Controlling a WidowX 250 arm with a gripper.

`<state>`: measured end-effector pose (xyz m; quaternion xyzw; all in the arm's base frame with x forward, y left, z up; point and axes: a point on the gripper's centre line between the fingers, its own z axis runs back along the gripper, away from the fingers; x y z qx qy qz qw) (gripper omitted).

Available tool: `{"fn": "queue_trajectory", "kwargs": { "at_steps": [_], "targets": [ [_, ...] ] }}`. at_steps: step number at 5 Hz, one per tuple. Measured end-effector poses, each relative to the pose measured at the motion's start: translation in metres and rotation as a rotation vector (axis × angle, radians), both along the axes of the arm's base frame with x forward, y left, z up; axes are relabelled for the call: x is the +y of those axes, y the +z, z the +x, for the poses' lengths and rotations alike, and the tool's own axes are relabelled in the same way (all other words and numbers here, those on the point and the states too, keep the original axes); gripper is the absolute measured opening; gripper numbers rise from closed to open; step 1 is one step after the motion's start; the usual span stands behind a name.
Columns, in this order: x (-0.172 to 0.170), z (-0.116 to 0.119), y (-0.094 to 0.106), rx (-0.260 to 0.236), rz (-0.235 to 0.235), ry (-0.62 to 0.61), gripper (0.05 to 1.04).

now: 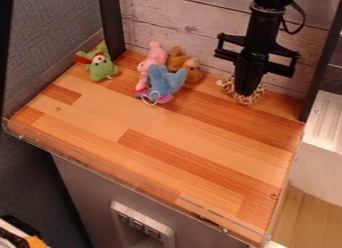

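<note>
So the near part of the tabletop (133,127) is bare wood. Past that there's a blue plush (165,82) bunched against a pink one (157,53), with a brown one (191,70) just beside, and a green one (101,67) off far left. The spotted plush (230,89) sits far right under the black hand (248,93). Can't tell if it's pinched or not. Pressing off-center could squirt it into the plank wall (180,22), imo. No writing I can read.
</note>
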<state>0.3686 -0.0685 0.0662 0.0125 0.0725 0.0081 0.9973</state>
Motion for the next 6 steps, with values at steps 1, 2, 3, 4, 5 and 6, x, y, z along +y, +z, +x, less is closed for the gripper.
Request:
{"fn": "queue_trajectory", "kwargs": {
  "at_steps": [1,2,3,4,5,6],
  "targets": [
    [0.019,0.002,0.0,0.006,0.003,0.066,0.105],
    [0.059,0.006,0.0,0.0,0.0,0.183,0.276],
    [0.099,0.006,0.002,0.002,-0.007,0.263,0.558],
    [0.145,0.012,0.013,-0.025,-0.018,0.292,0.87],
    [0.187,0.019,0.009,-0.016,-0.033,0.238,1.005],
    [0.224,0.019,0.007,0.011,-0.051,0.162,1.001]
  ]
}}
